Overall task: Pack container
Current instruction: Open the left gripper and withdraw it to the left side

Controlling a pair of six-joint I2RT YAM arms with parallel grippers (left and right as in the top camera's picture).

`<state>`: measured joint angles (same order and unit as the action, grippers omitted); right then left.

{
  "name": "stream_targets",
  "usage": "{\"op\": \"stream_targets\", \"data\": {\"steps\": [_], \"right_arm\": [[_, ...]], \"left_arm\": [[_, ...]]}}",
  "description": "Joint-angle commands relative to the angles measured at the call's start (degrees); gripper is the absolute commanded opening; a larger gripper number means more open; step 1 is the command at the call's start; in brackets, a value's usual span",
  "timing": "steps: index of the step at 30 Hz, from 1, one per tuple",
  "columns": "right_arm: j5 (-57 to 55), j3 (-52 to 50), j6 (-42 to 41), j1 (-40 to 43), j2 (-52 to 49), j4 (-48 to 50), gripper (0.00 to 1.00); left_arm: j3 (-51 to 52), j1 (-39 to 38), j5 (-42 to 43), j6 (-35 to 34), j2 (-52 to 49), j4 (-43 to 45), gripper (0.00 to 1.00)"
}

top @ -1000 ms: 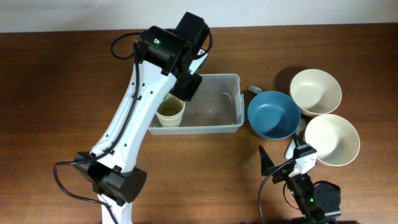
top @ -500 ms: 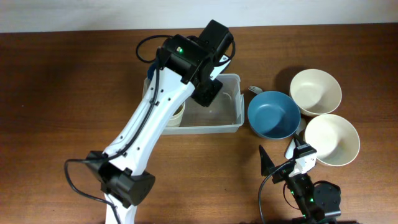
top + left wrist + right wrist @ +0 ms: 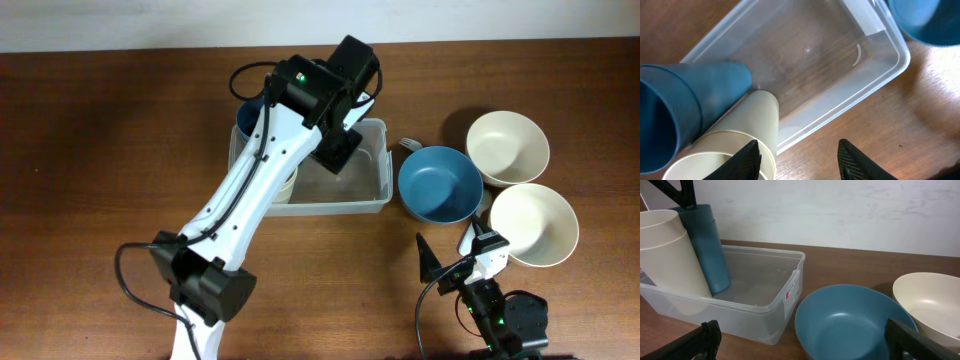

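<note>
The clear plastic container (image 3: 370, 165) lies mid-table; it also shows in the left wrist view (image 3: 815, 65) and the right wrist view (image 3: 765, 305). A cream cup (image 3: 282, 188) and a blue cup (image 3: 248, 110) stand in its left end, also seen in the left wrist view as the cream cup (image 3: 740, 130) and blue cup (image 3: 690, 100). My left gripper (image 3: 333, 152) hovers over the container's middle, open and empty (image 3: 802, 162), just right of the cups. My right gripper (image 3: 455, 255) is open and empty near the front edge (image 3: 810, 345), facing the blue bowl.
A blue bowl (image 3: 440, 185) sits just right of the container, also in the right wrist view (image 3: 850, 320). Two cream bowls (image 3: 508, 147) (image 3: 533, 223) lie further right. A grey utensil tip (image 3: 410, 143) shows behind the blue bowl.
My left gripper has moved right along the container, away from the cups. The blue cup now shows at the container's back left corner. The right arm has not moved.
</note>
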<state>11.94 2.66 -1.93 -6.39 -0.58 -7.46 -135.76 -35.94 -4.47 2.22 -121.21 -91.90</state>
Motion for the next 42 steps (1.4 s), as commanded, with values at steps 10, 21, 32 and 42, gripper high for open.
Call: {"op": "stream_targets", "data": {"steps": [10,21,32,42], "right_arm": [[-0.2,-0.5,-0.5,-0.4,0.4,0.0,0.99],[-0.2,-0.5,-0.5,-0.4,0.4,0.0,0.99],[-0.2,-0.5,-0.4,-0.4,0.4,0.0,0.99],[-0.2,-0.5,-0.4,-0.4,0.4,0.0,0.99]], "left_arm": [[-0.1,2.1,0.6,0.0,-1.7,-2.6,0.51],[0.0,2.3,0.7,0.0,-1.7,-2.9,0.52],[-0.3,2.4,2.9,0.0,-1.6,1.0,0.55],[-3.3,8.4,2.6,-2.7,8.5,1.8,0.55]]}}
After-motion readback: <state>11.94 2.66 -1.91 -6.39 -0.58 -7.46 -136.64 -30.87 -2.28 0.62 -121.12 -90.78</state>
